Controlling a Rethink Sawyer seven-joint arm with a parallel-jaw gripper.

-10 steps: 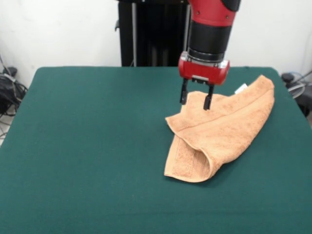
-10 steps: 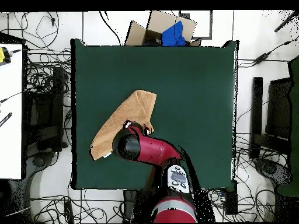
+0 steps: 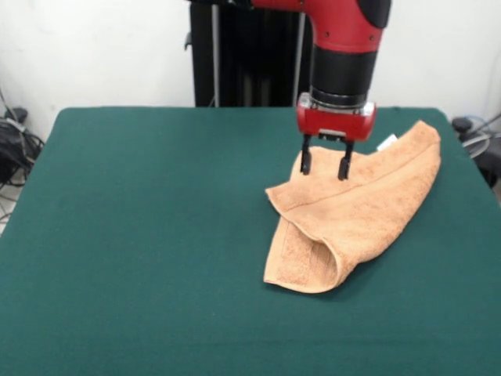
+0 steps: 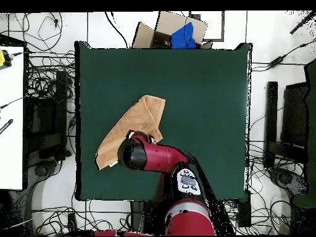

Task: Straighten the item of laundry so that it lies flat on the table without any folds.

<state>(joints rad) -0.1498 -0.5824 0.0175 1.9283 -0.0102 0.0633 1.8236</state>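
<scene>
Surface: dark green felt table (image 3: pixel 141 235), much larger than the load, bare on your left in the front view.
Gripper: gripper (image 3: pixel 324 165) hangs from above, 2 fingers apart, tips just over the towel's far edge.
Towel: orange-tan terry towel (image 3: pixel 352 215) lies directly under and nearer the camera than the jaws, long axis running diagonally up to the right.
Fold: 1 layer doubled over at its lower-left end, soft and limp.
Tag: white tag (image 3: pixel 387 142) at the far right corner.
</scene>
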